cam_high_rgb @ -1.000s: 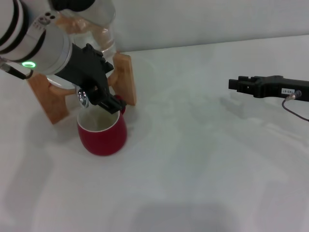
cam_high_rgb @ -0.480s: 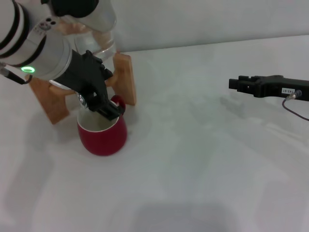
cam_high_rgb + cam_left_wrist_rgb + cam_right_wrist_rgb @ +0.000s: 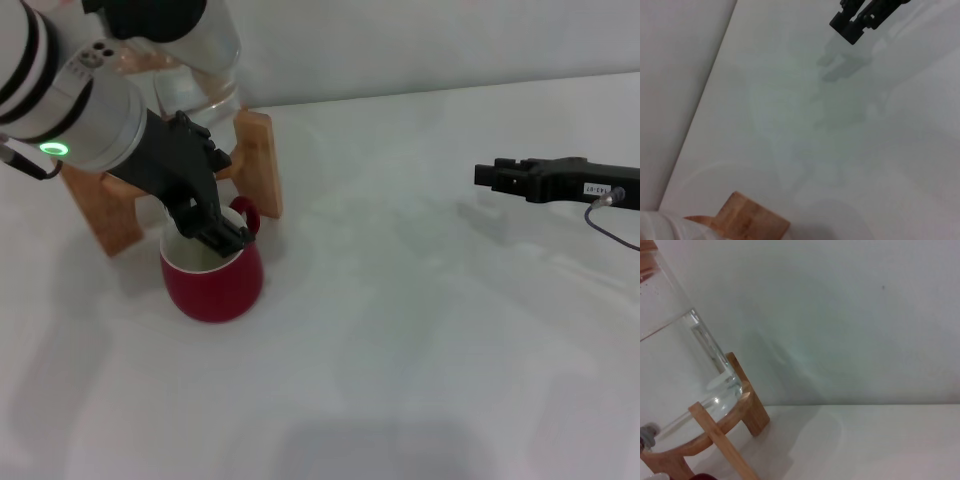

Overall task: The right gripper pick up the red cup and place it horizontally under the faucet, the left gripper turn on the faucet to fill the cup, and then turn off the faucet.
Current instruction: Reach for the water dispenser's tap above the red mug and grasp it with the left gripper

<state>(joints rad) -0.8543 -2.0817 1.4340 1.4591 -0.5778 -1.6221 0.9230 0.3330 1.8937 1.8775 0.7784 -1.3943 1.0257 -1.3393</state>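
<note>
The red cup (image 3: 213,280) stands upright on the white table, right in front of the wooden stand; its cream inside shows. My left gripper (image 3: 228,240) reaches down from the upper left over the cup's mouth, its black fingers (image 3: 212,226) spread wide beside the red handle. In the head view the faucet is hidden behind that gripper. A small grey piece that may be the faucet (image 3: 647,433) shows at the jar's base in the right wrist view. My right gripper (image 3: 482,175) (image 3: 849,27) hovers far to the right, part open and holding nothing.
A clear water jar (image 3: 200,70) (image 3: 675,375) sits on a wooden stand (image 3: 258,160) (image 3: 722,442) at the back left, close to the wall. A thin cable (image 3: 612,230) hangs off the right arm. White table (image 3: 400,330) spreads between the arms.
The left gripper has swung downward and slightly left over the cup's mouth, now covering the chrome faucet that showed a second ago. The right arm and cup have not moved.
</note>
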